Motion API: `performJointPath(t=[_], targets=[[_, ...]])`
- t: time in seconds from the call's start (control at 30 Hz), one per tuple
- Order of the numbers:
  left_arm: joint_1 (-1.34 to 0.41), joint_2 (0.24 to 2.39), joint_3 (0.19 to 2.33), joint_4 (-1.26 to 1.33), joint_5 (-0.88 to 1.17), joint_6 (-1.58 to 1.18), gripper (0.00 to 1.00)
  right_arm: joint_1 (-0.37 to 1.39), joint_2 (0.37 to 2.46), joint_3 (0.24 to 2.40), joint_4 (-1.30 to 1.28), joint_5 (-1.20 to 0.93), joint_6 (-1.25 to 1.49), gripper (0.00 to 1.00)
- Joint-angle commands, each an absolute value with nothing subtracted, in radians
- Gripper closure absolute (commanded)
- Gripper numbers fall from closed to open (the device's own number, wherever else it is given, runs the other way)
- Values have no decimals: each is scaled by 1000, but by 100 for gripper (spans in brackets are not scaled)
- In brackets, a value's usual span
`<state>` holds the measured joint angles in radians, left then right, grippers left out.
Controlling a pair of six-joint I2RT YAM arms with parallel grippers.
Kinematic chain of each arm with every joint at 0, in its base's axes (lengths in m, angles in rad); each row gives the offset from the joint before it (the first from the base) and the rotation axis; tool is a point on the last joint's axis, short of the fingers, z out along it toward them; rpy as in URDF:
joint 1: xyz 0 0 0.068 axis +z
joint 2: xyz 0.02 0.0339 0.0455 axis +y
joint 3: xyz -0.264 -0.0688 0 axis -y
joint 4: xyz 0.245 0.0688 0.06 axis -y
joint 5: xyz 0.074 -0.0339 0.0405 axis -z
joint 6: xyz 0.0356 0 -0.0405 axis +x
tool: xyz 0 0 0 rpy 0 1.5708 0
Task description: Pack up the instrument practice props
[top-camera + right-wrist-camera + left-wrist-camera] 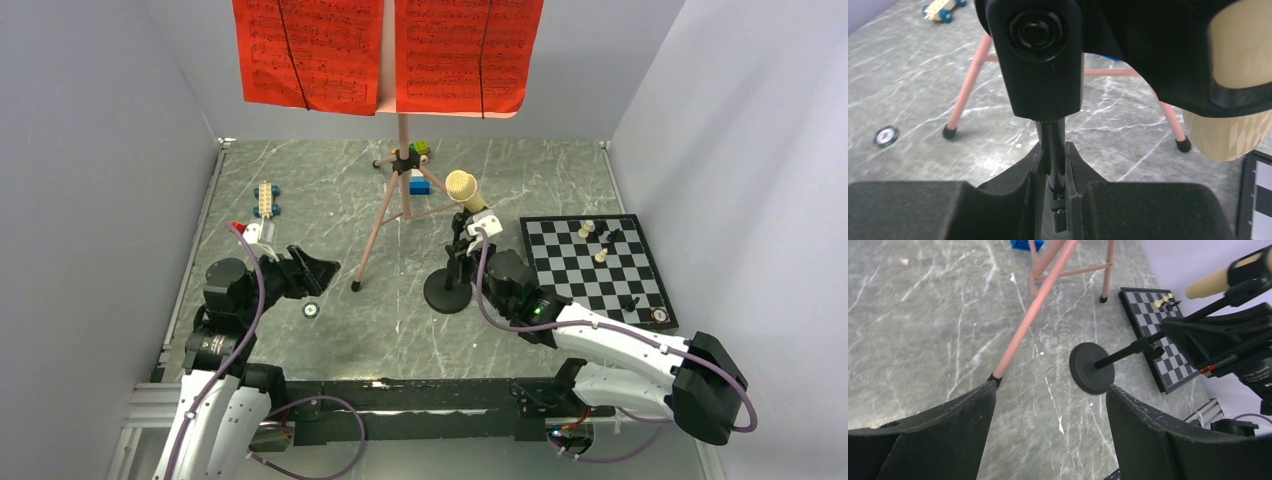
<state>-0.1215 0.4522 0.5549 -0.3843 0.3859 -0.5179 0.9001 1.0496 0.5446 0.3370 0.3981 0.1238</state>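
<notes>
The pink tripod music stand (403, 150) stands at the back centre and carries red sheet-music pages (310, 50). The beige foam-headed microphone (463, 187) sits in the clip of the small black mic stand (447, 291), whose round base is right of the tripod's front leg. My right gripper (1054, 149) is shut on the mic stand's thin black pole (1050, 132) just under the clip. My left gripper (1050, 390) is open and holds nothing; it is well above the table, with the tripod leg tip (994, 377) by its left finger and the round base (1092, 368) just ahead.
A chessboard (597, 270) with pieces lies at the right, close to my right arm. A beige toy car (266, 198) sits at the back left, and blue and green blocks (419, 183) lie behind the tripod. A small round disc (312, 310) lies near my left gripper. Grey walls enclose three sides.
</notes>
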Motion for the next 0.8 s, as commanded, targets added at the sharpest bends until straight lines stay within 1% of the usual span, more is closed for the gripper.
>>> performJointPath(t=[0.0, 0.07, 0.13, 0.17, 0.3, 0.4, 0.57, 0.77], targets=[[-147, 434, 547, -188, 478, -530, 14, 923, 996, 564, 361, 230, 100, 100], [-178, 439, 545, -114, 500, -530, 7, 936, 1005, 578, 353, 176, 91, 100], [-227, 458, 556, -62, 500, -515, 1, 953, 1019, 591, 355, 138, 73, 100], [-265, 474, 568, -53, 487, -503, 1, 962, 1029, 595, 358, 123, 63, 100], [-380, 541, 615, -41, 438, -445, 1, 986, 1070, 603, 399, 58, 25, 100], [-428, 563, 624, -25, 408, -434, 1, 1000, 1098, 612, 432, 10, 10, 100], [-465, 551, 620, -40, 351, -425, 1, 1026, 1152, 651, 472, 5, 14, 100], [-477, 498, 635, -109, 300, -400, 1, 1049, 1188, 689, 494, -20, 101, 100]])
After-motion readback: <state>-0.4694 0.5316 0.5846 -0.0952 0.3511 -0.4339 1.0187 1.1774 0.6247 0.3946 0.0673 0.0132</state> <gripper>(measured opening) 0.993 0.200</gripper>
